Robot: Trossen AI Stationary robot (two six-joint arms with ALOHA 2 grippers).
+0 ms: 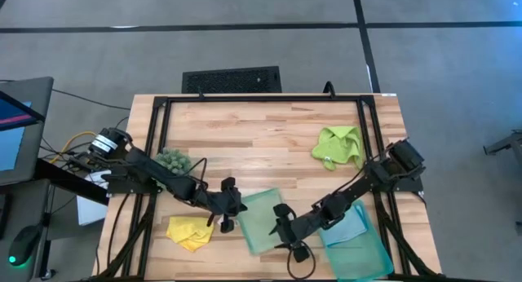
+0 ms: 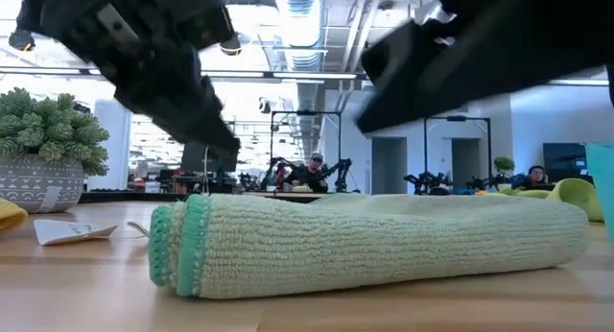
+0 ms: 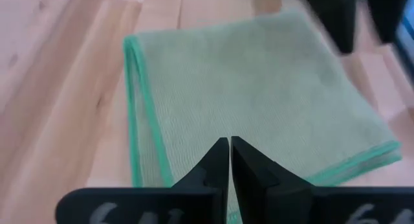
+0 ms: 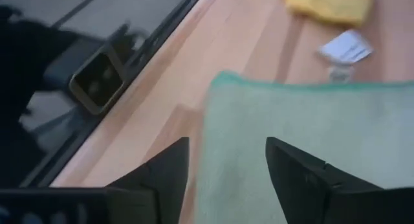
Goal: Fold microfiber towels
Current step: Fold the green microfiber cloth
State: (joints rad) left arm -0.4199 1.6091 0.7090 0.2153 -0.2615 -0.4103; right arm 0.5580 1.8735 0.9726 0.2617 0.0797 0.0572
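Pale sage green towel (image 1: 263,219) lies folded flat near the front edge of the wooden table (image 1: 261,127), between the two arms — in the low view it shows as a doubled layer with a teal-green stitched hem at the fold end (image 2: 182,246). Left gripper (image 1: 229,210) sits at the towel's left edge, fingers (image 3: 217,162) pressed together with nothing between them, tips just over the cloth (image 3: 246,88). Right gripper (image 1: 282,230) is at the towel's right front corner, fingers (image 4: 162,172) spread apart, straddling the towel's edge (image 4: 310,120) but not clamped on it. Yellow towel (image 1: 190,232) lies crumpled at the front left, just beside the left arm; a small white tag or scrap (image 4: 346,48) lies on the wood near it. Lime green towel (image 1: 338,147) is bunched up toward the right rear, well apart from both grippers. Light blue towel (image 1: 346,229) lies in the teal tray (image 1: 363,257) at the front right, partly under the right arm. Dark-green spiky clump (image 1: 173,160) sits at the left, beside the left arm — in the low view it reads as a potted plant (image 2: 48,145).
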